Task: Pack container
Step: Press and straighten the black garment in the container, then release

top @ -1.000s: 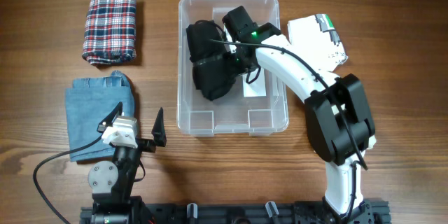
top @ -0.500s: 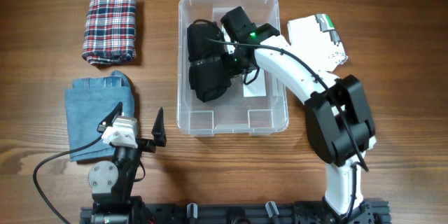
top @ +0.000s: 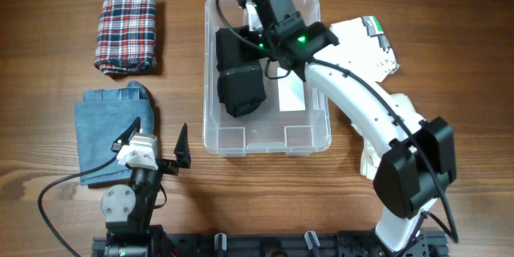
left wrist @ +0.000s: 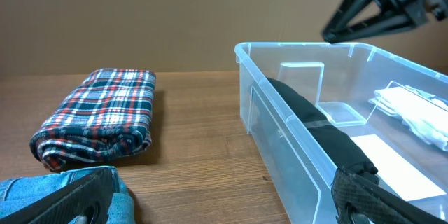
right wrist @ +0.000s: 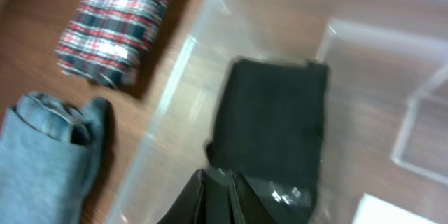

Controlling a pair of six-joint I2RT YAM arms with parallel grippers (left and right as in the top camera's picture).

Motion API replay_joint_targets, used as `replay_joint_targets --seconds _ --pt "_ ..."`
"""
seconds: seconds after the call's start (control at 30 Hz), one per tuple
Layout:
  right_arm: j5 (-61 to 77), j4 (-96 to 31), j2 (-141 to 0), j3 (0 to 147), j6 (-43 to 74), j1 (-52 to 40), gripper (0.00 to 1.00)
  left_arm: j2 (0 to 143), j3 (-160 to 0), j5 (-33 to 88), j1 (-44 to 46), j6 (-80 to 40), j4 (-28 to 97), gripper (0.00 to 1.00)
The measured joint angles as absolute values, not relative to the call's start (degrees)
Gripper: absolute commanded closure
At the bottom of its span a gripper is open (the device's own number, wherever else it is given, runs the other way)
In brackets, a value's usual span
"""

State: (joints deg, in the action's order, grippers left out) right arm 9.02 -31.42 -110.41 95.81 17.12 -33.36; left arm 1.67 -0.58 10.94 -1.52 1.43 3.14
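Overhead looks straight down. Left wrist looks level, right wrist steeply down. All share the clear rectangular plastic bin (top: 265,147).

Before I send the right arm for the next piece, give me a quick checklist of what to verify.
1. The black garment lies inside the container: ok.
2. The right claw is shut, nothing seen in it: ok.
3. The left claw is open, away from the container: ok.
4. Free room beside the garment, over the white label: ok.
5. The plaid cloth and jeans packed: not ok, both on the table.
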Motion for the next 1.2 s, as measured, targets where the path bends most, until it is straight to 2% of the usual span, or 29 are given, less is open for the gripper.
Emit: replay_joint_targets --seconds 0.17,0.43,1.03,1.2 --pt "8.95 -26.70 -113.21 95.81 18.41 -34.35 0.89 1.67 -0.58 10.94 -1.52 1.43 3.14 0.00" --pt "7.20 -25.32 -120.05 95.81 19.99 -34.35 0.89 1.67 -0.58 10.94 -1.52 1.43 3.14 0.00" --pt "7.03 -22.24 -125.75 95.81 20.36 -34.35 0.88 1.67 -0.58 10.94 -1.52 1.43 3.14 0.00" --pt "7.03 -22.22 -125.91 95.81 20.51 -34.37 0.85 1.67 -0.58 10.94 -1.52 1.43 3.14 0.00"
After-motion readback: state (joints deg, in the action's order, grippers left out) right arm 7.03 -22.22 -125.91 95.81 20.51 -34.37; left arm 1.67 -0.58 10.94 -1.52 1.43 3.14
